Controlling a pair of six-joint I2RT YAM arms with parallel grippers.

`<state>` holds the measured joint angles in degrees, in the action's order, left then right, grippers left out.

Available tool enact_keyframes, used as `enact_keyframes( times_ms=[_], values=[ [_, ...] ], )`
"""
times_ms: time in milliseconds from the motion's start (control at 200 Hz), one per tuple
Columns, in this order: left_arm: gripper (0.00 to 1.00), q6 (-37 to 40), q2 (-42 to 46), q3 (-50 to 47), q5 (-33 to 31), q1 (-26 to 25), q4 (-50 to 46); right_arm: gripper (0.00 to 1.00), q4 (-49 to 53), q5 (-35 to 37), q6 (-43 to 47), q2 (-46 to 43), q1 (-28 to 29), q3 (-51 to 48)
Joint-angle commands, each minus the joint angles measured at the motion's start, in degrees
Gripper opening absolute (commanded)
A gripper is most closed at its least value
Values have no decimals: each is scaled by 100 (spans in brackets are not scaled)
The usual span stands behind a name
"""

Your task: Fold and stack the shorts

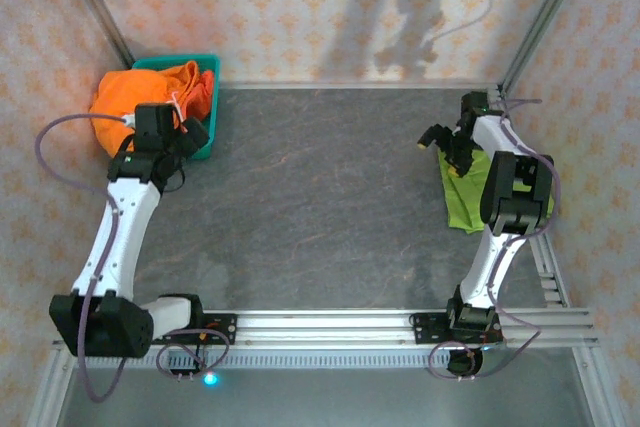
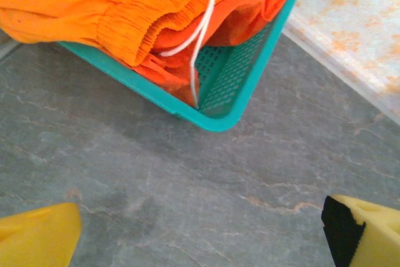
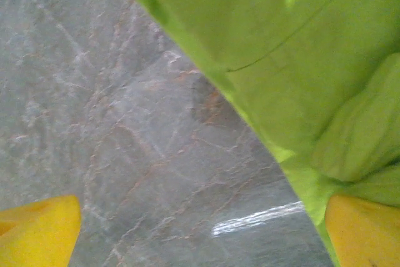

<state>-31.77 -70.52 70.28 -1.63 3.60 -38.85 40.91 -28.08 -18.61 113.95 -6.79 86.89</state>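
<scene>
Your left gripper (image 1: pixel 190 137) sits at 10 o'clock on the table (image 1: pixel 320 207), jaws spread wide with nothing between them. From its wrist, the gripper (image 2: pixel 200 232) hangs over bare tabletop just short of the basket (image 2: pixel 240 82). Your right gripper (image 1: pixel 450 137) at 2 o'clock is just as wide and empty, with one fingertip (image 3: pixel 365 229) over the edge of the green shorts (image 3: pixel 300 60). Those shorts (image 1: pixel 465 192) lie mostly flat at 3 o'clock, partly under the arm. Farther back, at 11 o'clock, the basket (image 1: pixel 207 97) sits in the table's corner. The orange shorts (image 1: pixel 135 102) are heaped in it and spill over its 9 o'clock side, and a white drawstring (image 2: pixel 203 29) trails down inside.
</scene>
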Motion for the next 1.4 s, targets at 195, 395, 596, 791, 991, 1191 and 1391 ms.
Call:
enact_keyframes(
  times_ms=[195,395,596,791,991,1191,1391],
  values=[
    [97,830,-1740,1855,-841,452,-758,100,-649,-582,-290,-2156,245,-696],
    [95,1394,-3402,3507,-1240,513,-1792,99,-1265,-70,-125,-3992,373,-1789],
    [90,1725,-4668,4472,-1486,612,-2446,100,-1483,487,-216,-5355,333,-2776],
    [83,1685,-5114,4613,-1487,808,-2493,100,-1571,271,-356,-5858,230,-3428],
    [71,1618,-5350,4722,-1341,1037,-2528,100,-1593,67,-353,-5979,237,-3659],
    [37,1640,-5309,4731,-1257,1111,-2461,100,-1542,64,-302,-5966,233,-3745],
    [4,1532,-4880,5042,-1208,1129,-2547,100,-1498,30,-329,-6006,232,-3808]
  ],
)
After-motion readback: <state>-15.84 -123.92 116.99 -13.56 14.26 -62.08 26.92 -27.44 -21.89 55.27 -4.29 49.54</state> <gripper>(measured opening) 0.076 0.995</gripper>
